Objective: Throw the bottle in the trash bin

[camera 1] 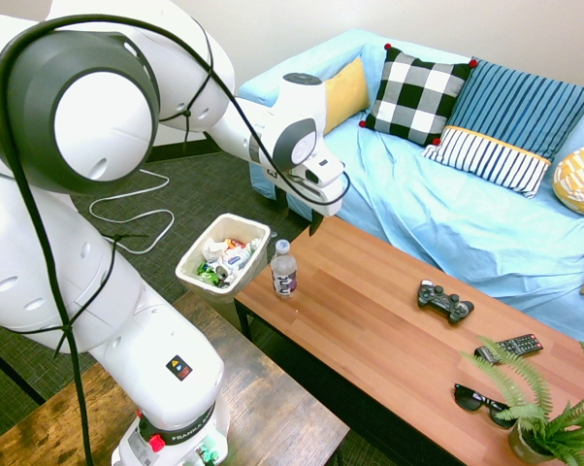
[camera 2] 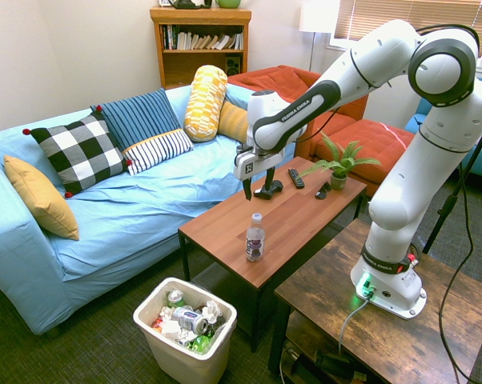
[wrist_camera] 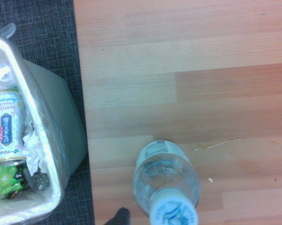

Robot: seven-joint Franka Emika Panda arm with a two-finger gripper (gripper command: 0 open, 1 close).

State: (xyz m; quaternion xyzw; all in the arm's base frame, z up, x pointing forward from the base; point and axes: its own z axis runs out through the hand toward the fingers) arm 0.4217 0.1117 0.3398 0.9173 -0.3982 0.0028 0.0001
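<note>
The bottle [camera 1: 284, 270] is clear plastic with a white cap and a purple-and-white label. It stands upright near the end of the wooden coffee table [camera 1: 370, 320], also seen as the bottle [camera 2: 255, 238]. The white trash bin [camera 1: 256, 226] sits on the floor just past that table end, holding cans and wrappers. My gripper [camera 1: 302, 216] hangs open and empty above the table, a little behind the bottle toward the sofa; in the other view the gripper [camera 2: 256, 186] is above and beyond it. The wrist view looks down on the bottle [wrist_camera: 166, 180] with the trash bin [wrist_camera: 52, 154] beside the table edge.
A game controller [camera 1: 445, 301], a remote [camera 1: 508, 347], sunglasses [camera 1: 481, 400] and a potted fern [camera 1: 554, 417] lie at the table's other end. The blue sofa [camera 1: 447, 214] with pillows runs along the far side. A darker wooden table [camera 1: 273, 408] stands close in front.
</note>
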